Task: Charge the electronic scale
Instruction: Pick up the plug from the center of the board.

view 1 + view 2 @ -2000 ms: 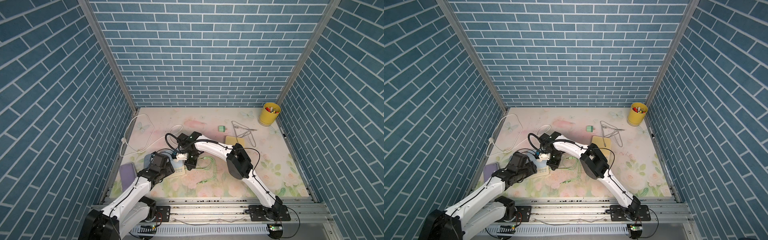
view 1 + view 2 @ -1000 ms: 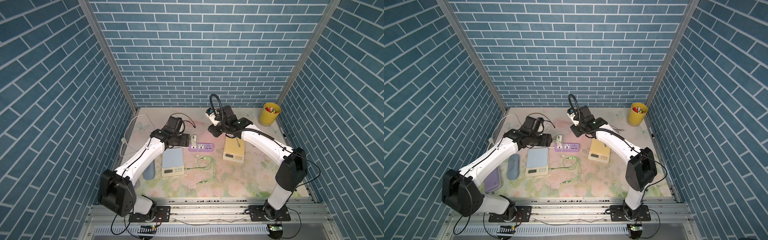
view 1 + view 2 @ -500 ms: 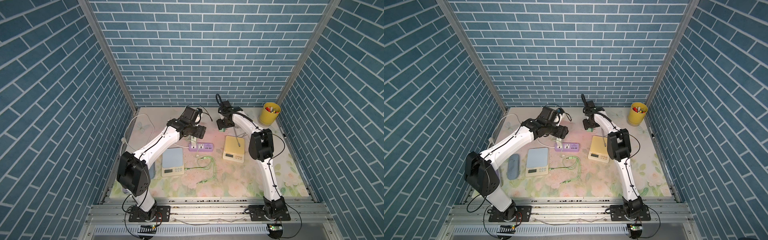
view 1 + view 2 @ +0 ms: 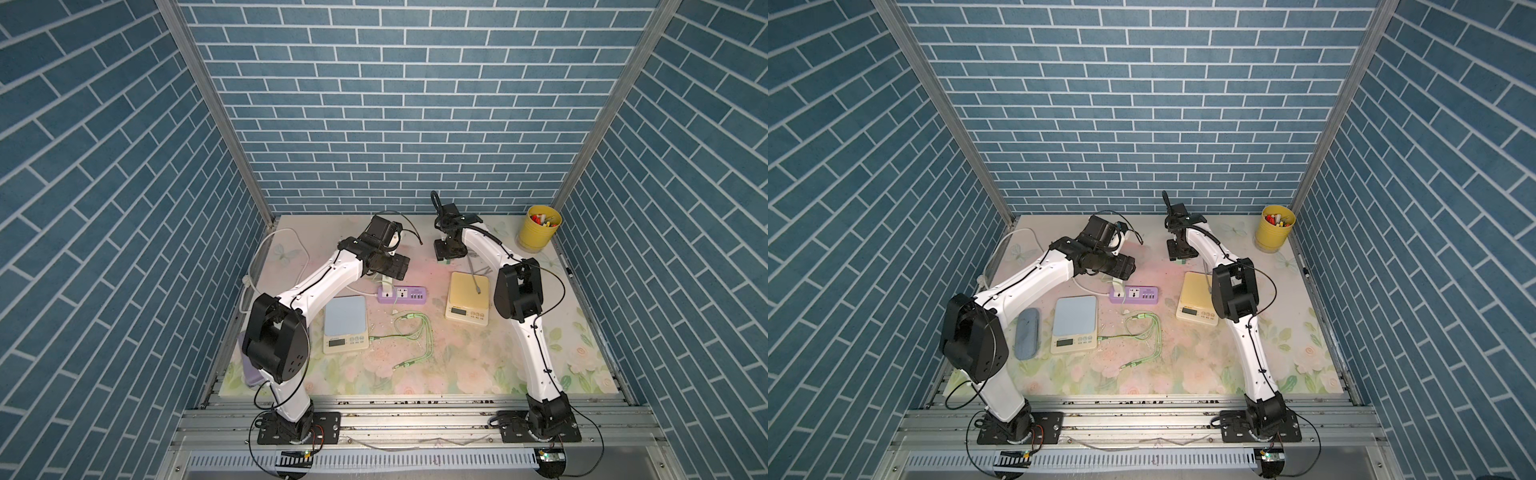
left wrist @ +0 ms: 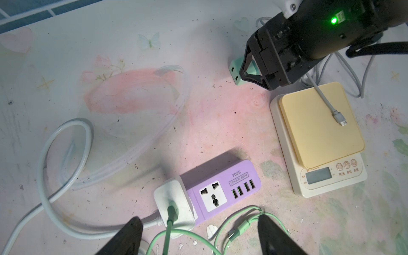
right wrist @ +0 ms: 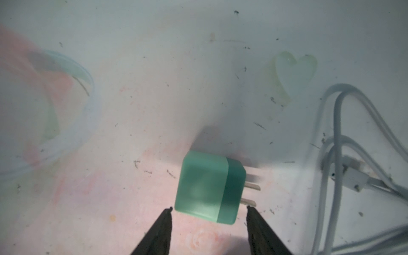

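Right gripper (image 6: 209, 208) has its fingers apart, tips flanking the green adapter (image 6: 205, 187), nothing clamped. Left gripper (image 5: 199, 220) gapes empty over the purple power strip (image 5: 223, 187). Yellow scale (image 5: 318, 123) sits beside the strip, grey cable (image 5: 324, 99) loose on top. Risk: one tip meets the prongs, and the adapter twists out.

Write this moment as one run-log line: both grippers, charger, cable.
left gripper: open, above purple power strip | right gripper: open, over green charger, not gripping | grey cable plug: lying on yellow scale
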Robot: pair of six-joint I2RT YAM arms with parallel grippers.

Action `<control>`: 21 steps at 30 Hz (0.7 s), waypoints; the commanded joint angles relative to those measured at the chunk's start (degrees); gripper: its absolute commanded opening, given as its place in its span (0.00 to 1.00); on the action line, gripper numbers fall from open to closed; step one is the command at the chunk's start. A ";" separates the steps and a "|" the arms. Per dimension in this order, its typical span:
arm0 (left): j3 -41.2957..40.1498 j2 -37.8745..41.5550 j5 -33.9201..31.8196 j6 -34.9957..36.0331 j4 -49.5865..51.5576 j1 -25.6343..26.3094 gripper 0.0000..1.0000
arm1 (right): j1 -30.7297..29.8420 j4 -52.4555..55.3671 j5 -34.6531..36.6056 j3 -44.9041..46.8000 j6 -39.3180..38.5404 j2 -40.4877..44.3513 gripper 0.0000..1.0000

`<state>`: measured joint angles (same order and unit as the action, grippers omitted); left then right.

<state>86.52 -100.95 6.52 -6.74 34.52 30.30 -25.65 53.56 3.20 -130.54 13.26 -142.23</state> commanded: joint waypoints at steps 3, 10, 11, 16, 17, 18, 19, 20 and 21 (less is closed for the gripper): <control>0.11 -2.11 2.15 -0.63 -0.28 -0.30 0.84 | 0.35 1.70 -0.25 -1.71 2.39 -2.56 0.53; -0.28 -2.05 2.79 -0.51 -0.39 -0.29 0.83 | 0.47 1.46 -1.43 0.22 2.30 -0.49 0.39; -0.43 -1.98 2.83 -0.31 -0.42 -0.25 0.83 | 0.43 0.65 -1.70 1.56 2.38 0.76 0.38; -4.30 2.22 5.21 3.82 -5.89 -0.26 0.84 | 0.58 -6.34 -7.99 12.35 2.48 12.21 0.35; -5.62 3.58 5.87 5.04 -7.90 -0.29 0.84 | 0.80 -7.11 -11.39 13.83 2.32 14.50 0.35; -7.29 5.11 6.74 6.51 -10.26 -0.29 0.85 | 0.98 -7.54 -14.51 15.23 2.01 16.15 0.35; -9.21 7.11 7.52 8.11 -13.17 -0.26 0.85 | 1.26 -7.45 -17.96 16.08 1.30 19.74 0.35; -11.00 8.78 8.53 9.48 -15.95 -0.25 0.85 | 1.52 -7.05 -21.18 16.67 0.37 21.50 0.35; -13.35 10.76 9.35 11.21 -19.50 -0.25 0.86 | 1.73 -5.54 -24.77 16.74 -1.24 23.22 0.35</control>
<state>76.36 -95.29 12.45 -1.37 24.75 30.24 -24.71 49.12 -10.13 -113.58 13.45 -127.72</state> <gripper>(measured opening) 0.855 0.487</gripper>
